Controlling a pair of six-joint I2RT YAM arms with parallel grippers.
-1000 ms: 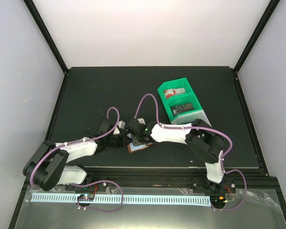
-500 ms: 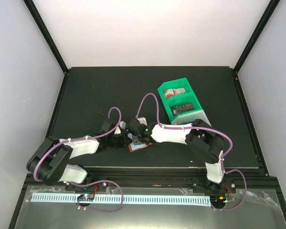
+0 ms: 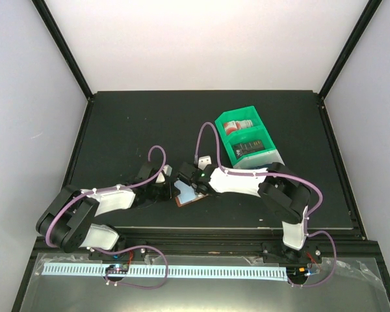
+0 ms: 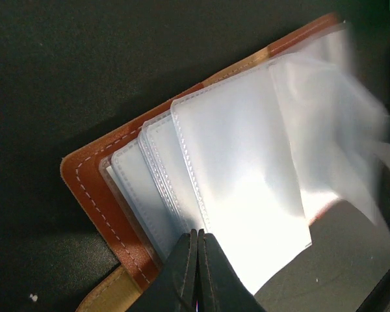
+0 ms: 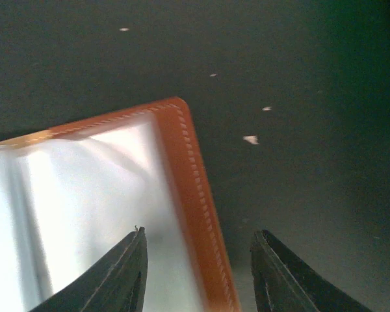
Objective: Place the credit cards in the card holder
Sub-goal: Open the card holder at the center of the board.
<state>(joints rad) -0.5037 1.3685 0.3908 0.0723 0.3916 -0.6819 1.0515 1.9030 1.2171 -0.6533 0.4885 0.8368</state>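
The card holder (image 3: pixel 190 196) lies open on the tabletop (image 3: pixel 117 130) close to the near edge, about midway between the left and right edges. It is brown leather with pale stitching along its border, and a fan of clear plastic sleeves (image 4: pixel 240 169) spreads out from it, shining white in the light. The sleeve nearest my right side is lifted and blurred in my left wrist view.

My left gripper (image 4: pixel 196 239) is pressed fully together, its tips over the near edge of the sleeves; I cannot tell whether a sleeve is pinched between them. My right gripper (image 5: pixel 200 234) stands partly apart and holds nothing. In its wrist view its two fingers sit either side of the holder's stitched brown edge, one over the sleeves and one over bare tabletop.

The credit cards sit in a green divided tray (image 3: pixel 222 121) toward the right edge, well apart from the holder: a red-and-white card (image 3: pixel 237 125) in the far compartment, dark cards (image 3: pixel 250 147) in the near one.
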